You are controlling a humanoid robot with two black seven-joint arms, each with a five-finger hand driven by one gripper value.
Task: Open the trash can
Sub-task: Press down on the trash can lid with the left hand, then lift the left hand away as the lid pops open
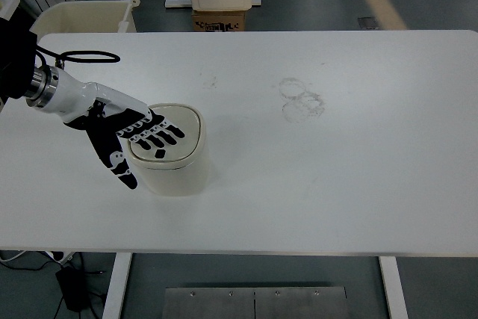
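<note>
Cream trash can (176, 160), no readable label; left hand (127, 136) tilted steeply, fingers pointing down, over its lid (181, 126).

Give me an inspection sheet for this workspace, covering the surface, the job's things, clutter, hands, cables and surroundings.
Surface: white table, with faint ring smudges right of centre.
Job's things: small cream trash can standing upright left of centre, lid looks closed.
Clutter: nothing seen on the table.
Hands: left hand is over the can's lid, fingers angled down toward it, thumb hanging beside the can's left wall. Right hand not in view.
Cables: black cable looping by the left wrist; more cables on the floor at lower left.
Surroundings: cream bin and cardboard box behind the table.
</note>
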